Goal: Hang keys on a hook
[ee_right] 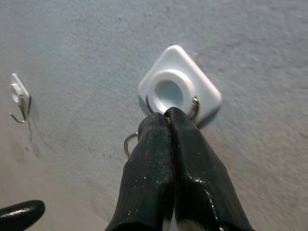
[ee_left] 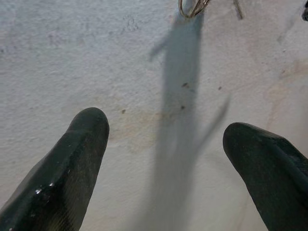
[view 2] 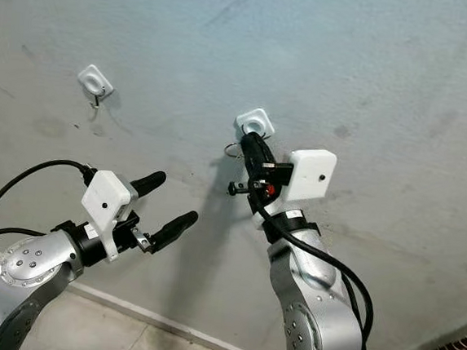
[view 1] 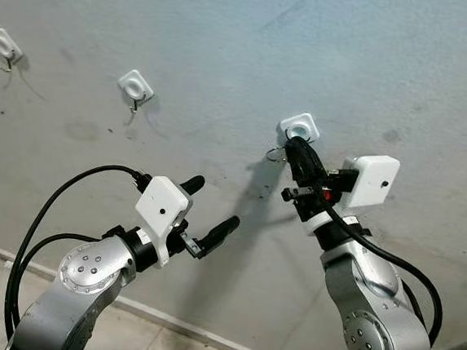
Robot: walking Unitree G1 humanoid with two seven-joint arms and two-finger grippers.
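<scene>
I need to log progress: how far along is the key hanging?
Done: the right claw has brought the key ring up to the white hook on the wall. In hand: its fingers are pinched shut on the ring right at the hook. Left: seating the ring and letting go. The left claw waits open.

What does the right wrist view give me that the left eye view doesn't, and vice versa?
Right wrist view adds the metal hook prongs flanking the tips of the shut right tool. Left eye view adds the whole open left tool off the wall and one more hook. Both show the right tool at the white hook plate with the key ring beside it.
</scene>
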